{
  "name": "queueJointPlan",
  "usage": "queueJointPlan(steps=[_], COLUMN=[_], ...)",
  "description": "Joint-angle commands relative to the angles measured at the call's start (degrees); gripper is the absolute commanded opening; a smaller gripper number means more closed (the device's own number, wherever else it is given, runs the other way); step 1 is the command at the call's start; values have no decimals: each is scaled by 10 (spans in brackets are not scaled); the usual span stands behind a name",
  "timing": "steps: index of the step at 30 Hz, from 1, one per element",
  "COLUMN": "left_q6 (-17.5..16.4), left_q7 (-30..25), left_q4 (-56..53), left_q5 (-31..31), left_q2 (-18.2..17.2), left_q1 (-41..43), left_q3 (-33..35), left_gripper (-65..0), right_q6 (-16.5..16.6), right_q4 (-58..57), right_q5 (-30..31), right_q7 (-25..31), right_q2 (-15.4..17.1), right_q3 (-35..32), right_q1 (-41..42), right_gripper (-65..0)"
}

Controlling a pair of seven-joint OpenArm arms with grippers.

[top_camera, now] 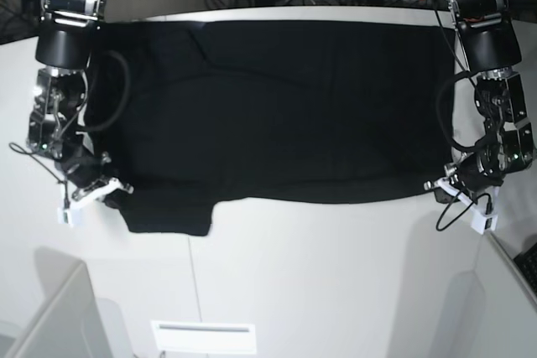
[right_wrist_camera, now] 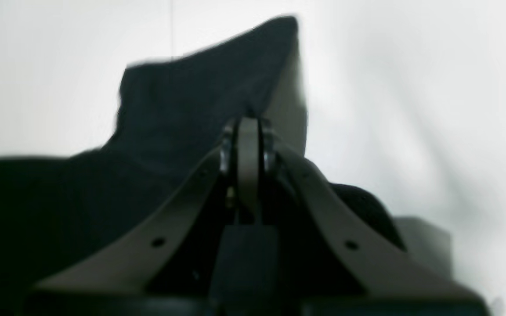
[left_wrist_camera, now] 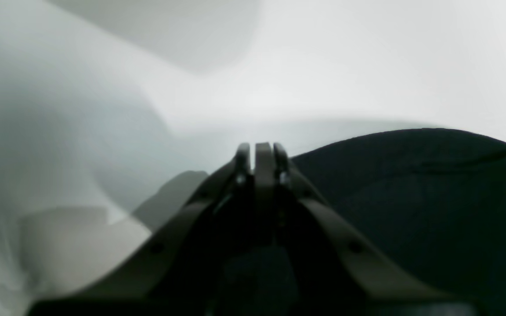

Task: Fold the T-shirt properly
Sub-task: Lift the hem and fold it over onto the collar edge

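T-shirt (top_camera: 277, 115) is partly lifted off tabletop (top_camera: 336, 274). Left hand (top_camera: 442, 184) and right hand (top_camera: 105, 182) are pinched shut at its 6 o'clock hem corners. First fold likely; the lift needs to be matched.

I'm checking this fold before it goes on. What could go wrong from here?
1. The T-shirt is partly lifted off the table with a sleeve sticking out toward the near edge; it may bunch or end up crooked in a fold.
2. The right gripper and left gripper sit shut at opposite ends of the near hem; each grips cloth, but one end could be left behind and the fold skew.
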Motion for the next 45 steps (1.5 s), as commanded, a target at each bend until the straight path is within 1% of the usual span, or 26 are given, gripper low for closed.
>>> queueJointPlan(steps=[1,3,7,8,12,14,17,18,21,23,28,29,31,33,38,40,43,45], left_q6=[-2,-2,-2,-2,-2,-3,-3,-3,-3,-3,-3,-3,-3,-3,-3,-3,-3,-3], left_q7=[-7,0,4,4,40,42,43,44,46,46,46,46,46,46,46,46,47,55], left_q4=[18,28,70,79,90,99,129,131,131,131,138,138,138,141,148,152,174,182], left_q5=[-10,-10,-11,-11,-11,-11,-14,-23,-72,-84,-86,-86,-86,-87,-87,-87,-87,-87], left_q2=[-11,-10,-8,-7,4,4,4,4,0,-1,-1,-1,-2,-2,-2,-3,-2,-2], left_q1=[-16,-6,30,35,41,55,77,79,81,86,101,101,101,105,119,122,126,131], left_q3=[-4,-5,-58,-63,-69,-69,-77,-88,-106,-107,-107,-107,-107,-107,-108,-108,-108,-108], left_gripper=[-650,-650,-650,-650,-650,-650,-650,-650,-650,-650,-650,-650,-650,-650,-650,-650,-650,-650], right_q6=[4,4,4,4,4,4,4,4,4,4,3,-6,-27,-30,-35,-35,-35,-35], right_q4=[16,29,64,68,72,73,97,107,122,122,144,152,163,167,205,217,224,224], right_q5=[7,3,3,3,5,6,6,4,3,3,6,6,6,7,7,7,7,25], right_q7=[10,-5,-28,-30,-34,-48,-68,-72,-93,-103,-107,-107,-109,-120,-122,-121,-131,-139], right_q2=[10,3,1,1,1,0,-9,-17,-21,-23,-27,-34,-35,-36,-39,-45,-50,-54], right_q3=[18,39,51,51,51,53,80,92,106,106,107,107,107,107,108,109,143,157], right_q1=[14,7,-12,-15,-18,-21,-33,-36,-36,-38,-62,-66,-69,-74,-101,-110,-119,-125], right_gripper=[-650,-650,-650,-650,-650,-650,-650,-650,-650,-650,-650,-650,-650,-650,-650,-650,-650,-650])
